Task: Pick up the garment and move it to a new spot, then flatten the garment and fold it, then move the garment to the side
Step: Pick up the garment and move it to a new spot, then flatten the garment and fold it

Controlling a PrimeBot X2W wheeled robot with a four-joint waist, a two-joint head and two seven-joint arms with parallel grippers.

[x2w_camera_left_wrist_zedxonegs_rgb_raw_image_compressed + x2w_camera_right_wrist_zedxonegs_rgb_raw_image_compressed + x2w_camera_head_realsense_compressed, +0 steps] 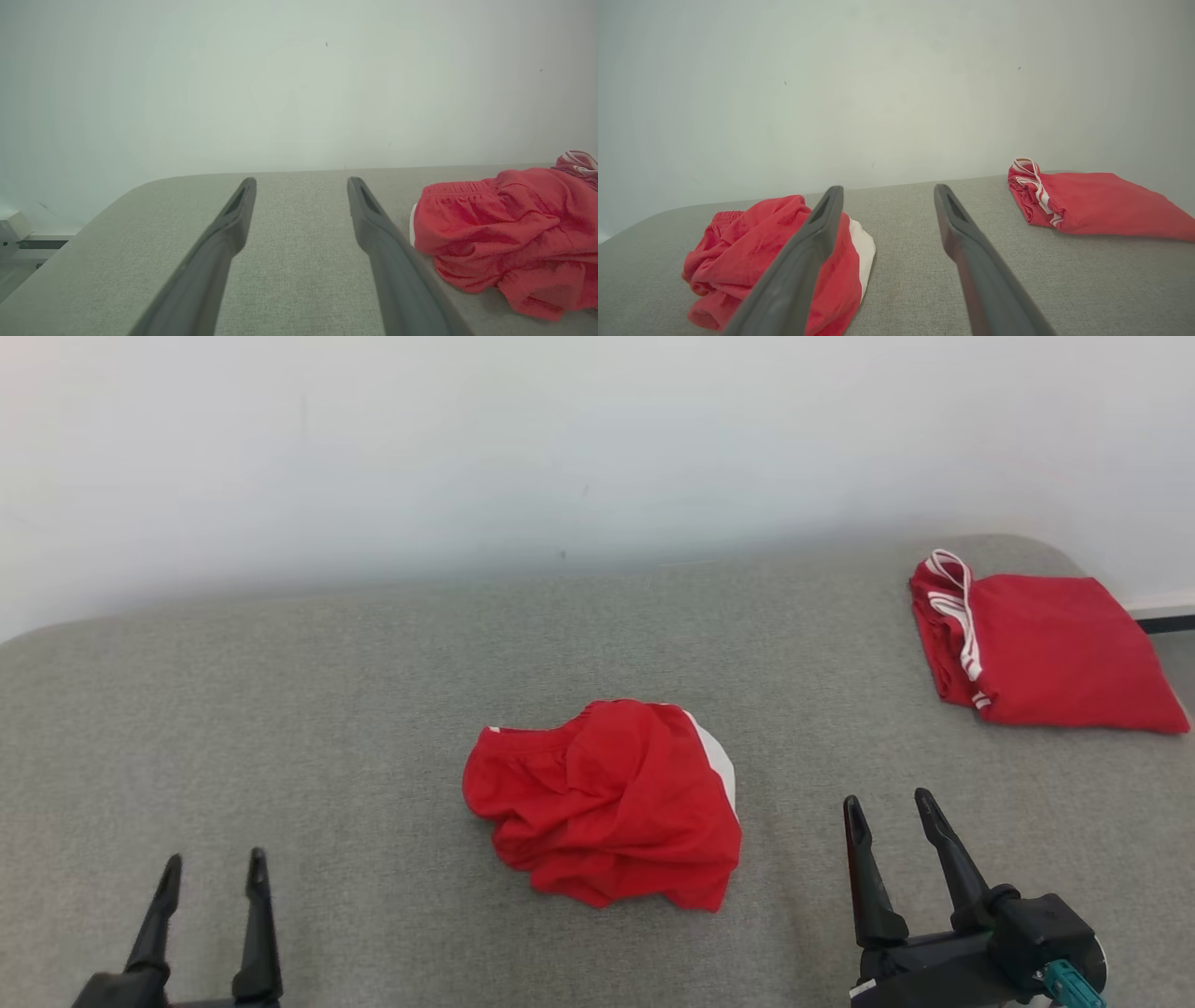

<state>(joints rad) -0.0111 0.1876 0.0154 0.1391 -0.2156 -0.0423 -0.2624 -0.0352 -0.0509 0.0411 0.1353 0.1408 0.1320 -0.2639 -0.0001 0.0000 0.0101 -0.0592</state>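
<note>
Red shorts (607, 803) with white trim, crumpled in a heap at centre of grey upholstered surface (327, 709). At 2 o'clock, well apart, folded red garment (1055, 653). At 8 o'clock left gripper (215, 857), at 4 o'clock right gripper (888, 798): both spread wide, grasping nothing.

Red garment (607, 803) crumpled, bunched heap, white trim.

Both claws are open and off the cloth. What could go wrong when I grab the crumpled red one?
First, the crumpled red garment lies bunched in folds; the left claw or right claw may pinch several layers, so it might not spread flat. Second, the folded red garment sits at the right edge of the grey surface; a carry that way could knock it.
</note>
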